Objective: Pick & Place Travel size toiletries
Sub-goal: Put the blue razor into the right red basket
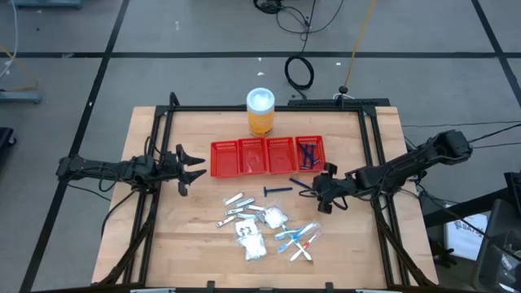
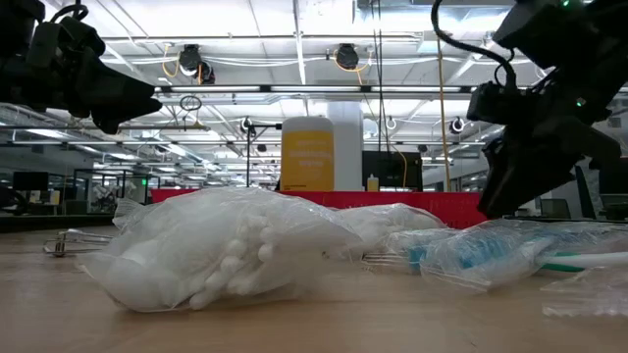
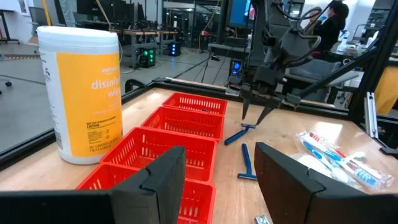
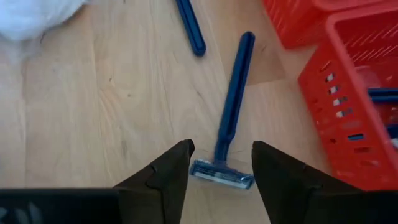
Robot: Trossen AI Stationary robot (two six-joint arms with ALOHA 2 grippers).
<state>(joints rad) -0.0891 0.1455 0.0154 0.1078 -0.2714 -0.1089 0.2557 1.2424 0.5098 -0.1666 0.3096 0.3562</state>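
The right gripper (image 4: 221, 165) is held just above the table beside the red tray (image 1: 268, 156), at the tray's right-hand end, with its two fingers parted and nothing between them yet. A dark blue razor (image 4: 231, 118) lies flat on the wood directly below, its head in the gap between the fingertips and its handle running away alongside the tray wall. A second razor (image 4: 190, 26) lies a little farther from the tray, and more razors (image 1: 309, 155) are already seen in the tray's rightmost compartment.

Several failures can be foreseen. The razor lies flat and thin, so a closure made too high would pass over it, and one made on the head alone could let the handle swing or slip free. The tray wall is close; it could be nudged or snagged during descent. The remaining tubes, packets and wrapped sticks (image 1: 298, 238) lie heaped well away from the tray, toward the table's near edge.

The left gripper (image 3: 214, 171) waits off the tray's left end, partly open and empty.
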